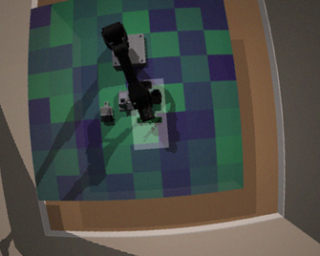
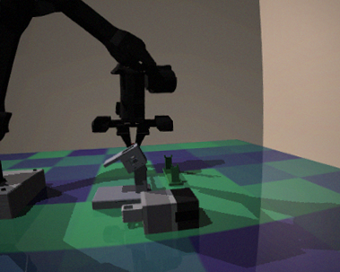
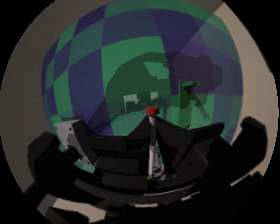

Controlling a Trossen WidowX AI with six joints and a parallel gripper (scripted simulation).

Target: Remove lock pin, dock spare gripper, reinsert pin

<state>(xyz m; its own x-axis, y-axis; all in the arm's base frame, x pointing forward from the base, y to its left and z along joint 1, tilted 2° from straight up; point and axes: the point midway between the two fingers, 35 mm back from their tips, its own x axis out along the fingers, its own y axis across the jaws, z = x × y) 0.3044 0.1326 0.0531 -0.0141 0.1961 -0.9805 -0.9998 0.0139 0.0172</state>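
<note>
My gripper (image 2: 134,142) (image 3: 150,117) points down, shut on the lock pin (image 3: 152,110), whose red head and pale shaft show in the wrist view. The pin's lower end is unclear there, and the top and exterior views do not show it. The mount (image 1: 125,101) (image 2: 140,178) has a tilted grey socket (image 2: 133,158) on a post. In the exterior view my fingertips overlap the socket's upper edge; I cannot tell the gap in depth. The socket holds no spare gripper. The spare gripper (image 1: 107,112) (image 2: 159,213), grey with a black end, lies beside the mount, spigot (image 2: 132,213) sideways.
A green bracket (image 2: 173,174) (image 3: 185,106) with upright posts stands beyond the mount in the exterior view. The arm's grey base (image 1: 136,50) (image 2: 25,186) is behind my gripper. A grey block (image 3: 72,136) at the wrist view's left is partly hidden; which object it is stays unclear.
</note>
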